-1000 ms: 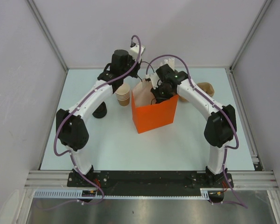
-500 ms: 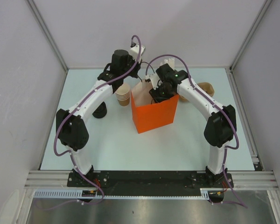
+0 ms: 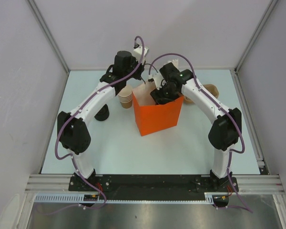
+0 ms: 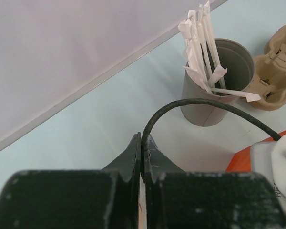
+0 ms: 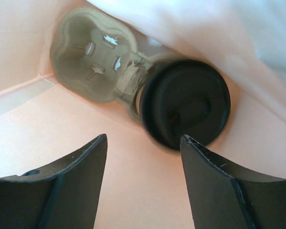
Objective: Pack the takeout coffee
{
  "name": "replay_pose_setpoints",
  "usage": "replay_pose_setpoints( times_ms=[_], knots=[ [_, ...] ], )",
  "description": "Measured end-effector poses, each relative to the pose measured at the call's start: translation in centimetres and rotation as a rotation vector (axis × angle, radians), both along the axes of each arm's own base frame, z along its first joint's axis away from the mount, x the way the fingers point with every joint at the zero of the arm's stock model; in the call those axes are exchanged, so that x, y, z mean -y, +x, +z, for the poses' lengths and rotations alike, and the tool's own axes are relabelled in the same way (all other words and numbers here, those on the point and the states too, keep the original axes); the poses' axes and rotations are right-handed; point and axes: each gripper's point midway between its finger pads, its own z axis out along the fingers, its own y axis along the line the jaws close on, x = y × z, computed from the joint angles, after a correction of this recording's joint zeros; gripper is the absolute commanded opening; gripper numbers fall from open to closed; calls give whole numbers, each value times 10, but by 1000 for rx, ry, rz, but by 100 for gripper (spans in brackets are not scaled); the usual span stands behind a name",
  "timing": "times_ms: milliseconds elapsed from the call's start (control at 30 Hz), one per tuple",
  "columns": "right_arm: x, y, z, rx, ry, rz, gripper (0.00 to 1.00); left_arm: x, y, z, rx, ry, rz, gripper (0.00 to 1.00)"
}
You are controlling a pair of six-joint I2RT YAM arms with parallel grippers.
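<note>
The orange paper bag [image 3: 157,118] stands open at mid-table. My right gripper [image 5: 144,136] is down inside it, open, nothing between its fingers. Just past its fingertips sits the takeout coffee [image 5: 186,107], its black lid facing the camera, apart from both fingers. It rests at one end of a moulded pulp cup carrier [image 5: 88,55] on the bag's floor. My left gripper [image 4: 143,143] is shut at the bag's rear left rim [image 3: 142,87], the thin black handle of the bag pinched between its jaws. In the top view the cup is hidden by the right wrist.
A grey tube of wrapped straws [image 4: 214,86] and a pulp carrier [image 4: 279,71] stand behind the bag. A stack of lidless tan cups [image 3: 126,97] and black lids [image 3: 102,113] sit left of it. More pulp carriers [image 3: 210,90] lie to the right.
My right gripper has gone from nearly shut to open, letting go of the coffee inside the bag, and its wrist has risen slightly. The left arm has not moved.
</note>
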Motion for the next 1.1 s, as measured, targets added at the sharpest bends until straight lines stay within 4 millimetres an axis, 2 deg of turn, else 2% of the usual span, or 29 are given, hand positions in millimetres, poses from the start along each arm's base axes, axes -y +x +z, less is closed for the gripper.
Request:
replay_pose_setpoints(
  times_ms=[367, 500, 667, 867, 967, 1000, 1067, 1100],
  knots=[
    [-7, 8, 25, 56, 44, 4, 70, 1, -1, 0, -2, -3, -5, 1],
    [-9, 11, 40, 87, 70, 7, 70, 1, -1, 0, -2, -4, -9, 5],
    [-11, 13, 68, 139, 130, 17, 70, 3, -2, 0, -4, -7, -19, 10],
    [-7, 11, 116, 232, 226, 35, 70, 4, -2, 0, -4, -8, -22, 23],
    [-2, 11, 140, 278, 273, 37, 70, 4, -3, 1, -3, -9, -23, 33],
    [1, 12, 151, 303, 296, 36, 70, 4, -3, 2, -3, -10, -24, 41],
    [5, 14, 164, 334, 320, 33, 70, 4, -3, 2, -1, -10, -25, 47],
    [8, 15, 171, 350, 334, 30, 70, 3, -4, 3, 0, -9, -26, 53]
  ],
)
